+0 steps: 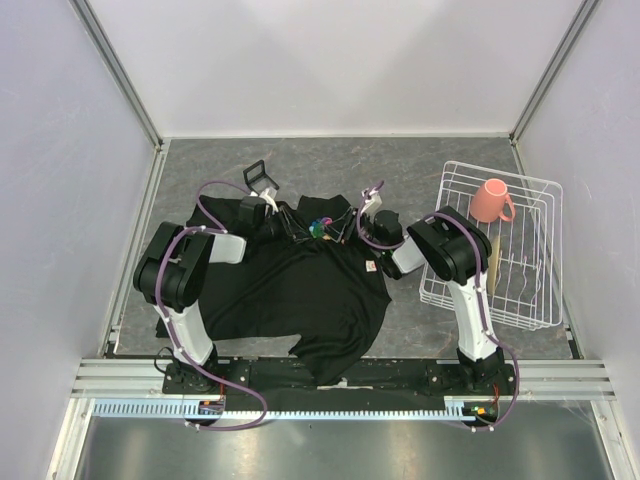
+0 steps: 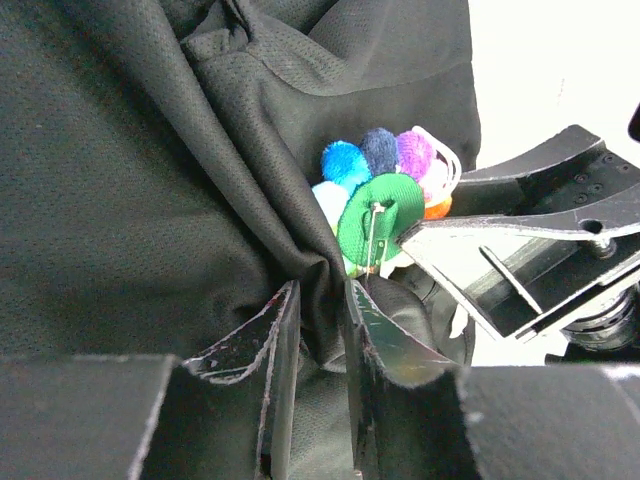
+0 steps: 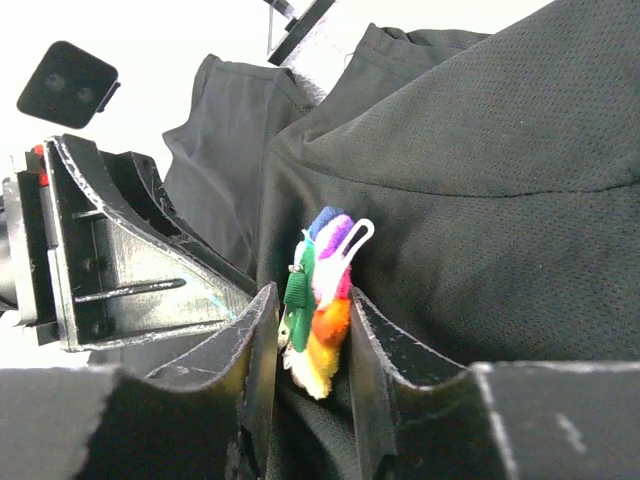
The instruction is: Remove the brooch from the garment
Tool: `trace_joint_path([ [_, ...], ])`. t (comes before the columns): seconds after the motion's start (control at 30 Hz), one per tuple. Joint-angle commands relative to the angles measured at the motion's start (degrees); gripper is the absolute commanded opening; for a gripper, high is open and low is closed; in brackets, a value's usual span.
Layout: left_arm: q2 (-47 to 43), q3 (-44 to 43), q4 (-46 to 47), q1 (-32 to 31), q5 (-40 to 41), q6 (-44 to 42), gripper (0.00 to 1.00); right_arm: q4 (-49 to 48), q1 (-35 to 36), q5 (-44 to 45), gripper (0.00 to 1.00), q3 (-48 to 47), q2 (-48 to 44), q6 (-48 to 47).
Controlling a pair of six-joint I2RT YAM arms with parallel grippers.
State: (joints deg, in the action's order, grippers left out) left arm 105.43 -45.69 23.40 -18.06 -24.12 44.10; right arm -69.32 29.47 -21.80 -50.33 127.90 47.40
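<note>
On the grey bench [image 1: 300, 165], only the overhead view is showing the whole layout: the black shirt [image 1: 290, 290] is lying spread and rumpled, a white wire rack [image 1: 552, 260] is standing to its right with a pink mug [image 1: 490, 200] in it, and both arms are reaching in to the shirt's far edge. The white-and-red label [image 1: 371, 266] is showing there too, but in neither wrist view.

The left wrist view is showing the left gripper [image 2: 322, 345] pinching a raised fold of shirt, its jaws narrow with cloth bunched between them, just below the brooch [image 2: 375, 200].

The right wrist view is giving what that one is hiding: the right gripper [image 3: 312, 330] is easing open around the brooch edge-on, one finger against each face.

The brooch is sitting on the shirt between the two grippers. It is looking like a small ring of fuzzy tufts, blue, navy, purple, pink, orange and yellow, with a green fabric disc and a thin metal pin on one face.
</note>
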Motion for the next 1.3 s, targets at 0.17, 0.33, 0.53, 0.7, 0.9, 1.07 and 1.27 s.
trace_joint_path([
  [0.17, -0.8, 1.4, 3.3, 0.0, 0.4, 0.6, 0.30, 20.6, 2.3, 6.2, 0.46, -5.5, -5.6, -13.0],
  [0.33, -0.9, 1.4, 3.2, 0.0, 0.4, 0.5, 0.30, 23.6, 3.1, 7.6, 0.43, -6.9, -5.6, -14.8],
  [0.53, -1.0, 1.5, 3.3, 0.0, 0.4, 0.4, 0.30, 23.4, 3.2, 7.4, 0.27, -6.8, -5.4, -14.8],
  [0.7, -1.3, 1.5, 3.2, 0.1, 0.4, 0.3, 0.30, 20.3, 3.2, 6.2, 0.14, -6.1, -4.8, -13.1],
  [0.9, -1.2, 1.4, 3.2, 0.0, 0.3, 0.2, 0.30, 15.8, 2.4, 4.2, 0.08, -4.7, -4.0, -10.3],
  [1.07, -0.7, 1.2, 3.2, 0.0, 0.1, 0.1, 0.29, 13.8, 1.7, 3.3, 0.26, -4.1, -4.1, -8.8],
  [1.27, -0.3, 1.0, 3.2, 0.1, 0.0, 0.1, 0.29, 12.4, 1.3, 2.2, 0.29, -3.9, -3.5, -7.8],
])
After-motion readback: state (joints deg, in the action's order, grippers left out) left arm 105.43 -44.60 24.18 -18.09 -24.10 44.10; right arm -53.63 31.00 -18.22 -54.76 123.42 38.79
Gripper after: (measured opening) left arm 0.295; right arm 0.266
